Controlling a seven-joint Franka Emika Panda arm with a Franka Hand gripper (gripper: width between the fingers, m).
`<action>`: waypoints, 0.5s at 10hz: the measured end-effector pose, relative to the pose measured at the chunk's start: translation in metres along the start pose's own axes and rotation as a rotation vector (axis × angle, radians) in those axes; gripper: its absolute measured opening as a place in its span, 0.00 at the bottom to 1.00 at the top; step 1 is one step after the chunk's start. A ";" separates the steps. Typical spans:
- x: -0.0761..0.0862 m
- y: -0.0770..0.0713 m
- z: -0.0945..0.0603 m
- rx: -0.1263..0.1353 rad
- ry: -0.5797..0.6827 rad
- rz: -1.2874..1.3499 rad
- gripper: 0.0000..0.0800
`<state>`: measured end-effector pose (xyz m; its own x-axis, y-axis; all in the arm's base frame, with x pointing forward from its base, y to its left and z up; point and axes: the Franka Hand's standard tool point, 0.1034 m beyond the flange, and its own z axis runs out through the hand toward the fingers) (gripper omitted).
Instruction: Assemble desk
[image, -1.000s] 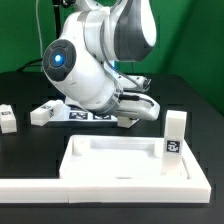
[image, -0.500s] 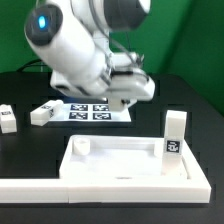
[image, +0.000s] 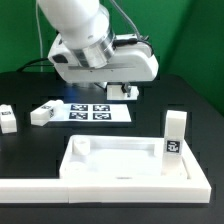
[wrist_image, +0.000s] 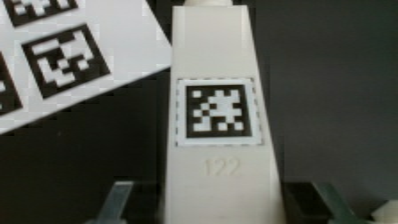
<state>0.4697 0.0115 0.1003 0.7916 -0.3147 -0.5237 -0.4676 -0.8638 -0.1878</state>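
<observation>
The assembly looks to be at an early-to-middle stage. The desk top (image: 130, 172), a white rimmed tray, lies open side up at the near middle of the scene, just behind the long white border bar (image: 60, 188).

One upright leg (image: 175, 128) stands at the tray's near right corner with its tag facing the camera. It seems to be set in that corner's socket, but the exterior view cannot show whether it is fully seated or only standing against the rim. No other corner carries a leg.

The gripper (image: 122, 93) hangs high above the right end of the marker board (image: 95, 112). In the wrist view a tagged leg (wrist_image: 217, 110) runs lengthways between the two dark fingers, clear of the surface below. The gripper is therefore judged to be pinching this leg, although the contact itself is not plainly seen.

Two more parts are waiting. The lying leg (image: 40, 113) rests just left of the marker board, and the far-left leg (image: 7, 119) sits at the left edge of the scene, well apart from the tray.

By this reading, at most one leg of the four is fitted, one is on its way, and two remain to be picked up and installed.
</observation>
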 end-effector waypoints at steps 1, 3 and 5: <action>0.005 0.002 -0.021 -0.010 0.044 -0.034 0.36; 0.002 -0.014 -0.066 -0.070 0.230 -0.131 0.36; 0.004 -0.020 -0.067 -0.069 0.390 -0.148 0.36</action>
<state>0.5085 0.0010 0.1578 0.9442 -0.2987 -0.1391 -0.3203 -0.9312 -0.1743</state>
